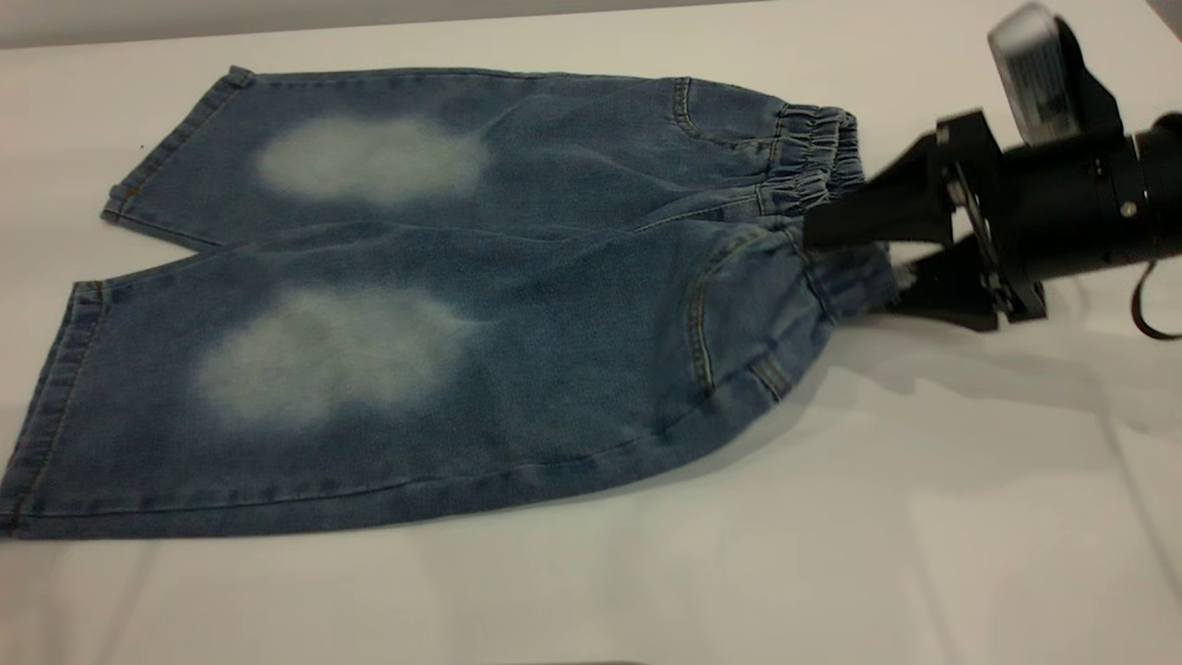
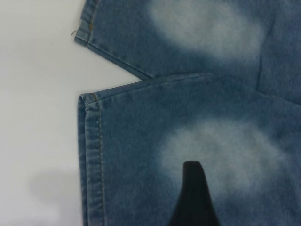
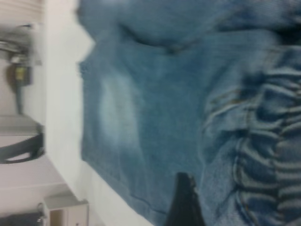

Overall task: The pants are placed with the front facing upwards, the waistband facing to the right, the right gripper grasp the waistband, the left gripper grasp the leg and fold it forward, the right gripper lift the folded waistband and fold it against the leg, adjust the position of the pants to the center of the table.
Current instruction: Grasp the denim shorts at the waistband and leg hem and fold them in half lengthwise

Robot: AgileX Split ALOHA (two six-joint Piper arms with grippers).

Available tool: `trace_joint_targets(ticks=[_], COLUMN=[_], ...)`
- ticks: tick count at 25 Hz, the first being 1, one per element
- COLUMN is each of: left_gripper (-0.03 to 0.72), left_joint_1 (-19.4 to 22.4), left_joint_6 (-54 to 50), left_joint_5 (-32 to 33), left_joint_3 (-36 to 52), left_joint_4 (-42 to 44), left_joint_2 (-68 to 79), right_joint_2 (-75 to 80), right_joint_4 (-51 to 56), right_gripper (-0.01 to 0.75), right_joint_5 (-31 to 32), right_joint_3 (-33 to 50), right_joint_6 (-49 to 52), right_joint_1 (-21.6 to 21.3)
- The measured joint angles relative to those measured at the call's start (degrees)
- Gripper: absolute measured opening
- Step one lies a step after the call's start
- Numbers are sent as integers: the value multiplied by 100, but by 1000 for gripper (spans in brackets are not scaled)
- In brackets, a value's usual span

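Already the right gripper (image 1: 854, 263) is closing on the waistband (image 1: 817, 166), and the pants (image 1: 443, 305) stretch lengthwise away from it across the table (image 1: 923, 517) — legs farthest off. Above 1 leg hangs the left gripper (image 2: 194, 197) — only 1 finger shows, so I cannot tell its state.

one pair of pants (image 1: 443, 314), two pincers (image 1: 854, 263), one table (image 1: 831, 554).

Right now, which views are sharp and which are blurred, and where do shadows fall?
Exterior view: pants sharp, right end effector casts a soft shadow on the table. Left wrist view: crisp hem stitching, faint shadow. Right wrist view: smeared, waistband soft.
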Motion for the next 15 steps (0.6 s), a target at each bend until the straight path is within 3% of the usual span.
trace_joint_targets(ticks=[3,7,8,12,15], left_gripper=[494,494,494,494,494], left_joint_1=[0,0,0,0,0], left_joint_6=[0,0,0,0,-38], left_joint_5=[0,194,320,720,656], left_joint_3=[0,0,0,97,454], left_joint_4=[0,83,158,286,380], left_joint_2=[0,0,6,226,683], right_joint_2=[0,0,0,0,-57], right_joint_4=[-58,-263,-300,-428,-553], right_gripper=[367,94,59,41,40], right_joint_5=[-60,-167,-204,-262,-288], right_joint_3=[0,0,0,-63,-105], right_joint_6=[120,385,449,645,752], right_joint_1=[0,0,0,0,0])
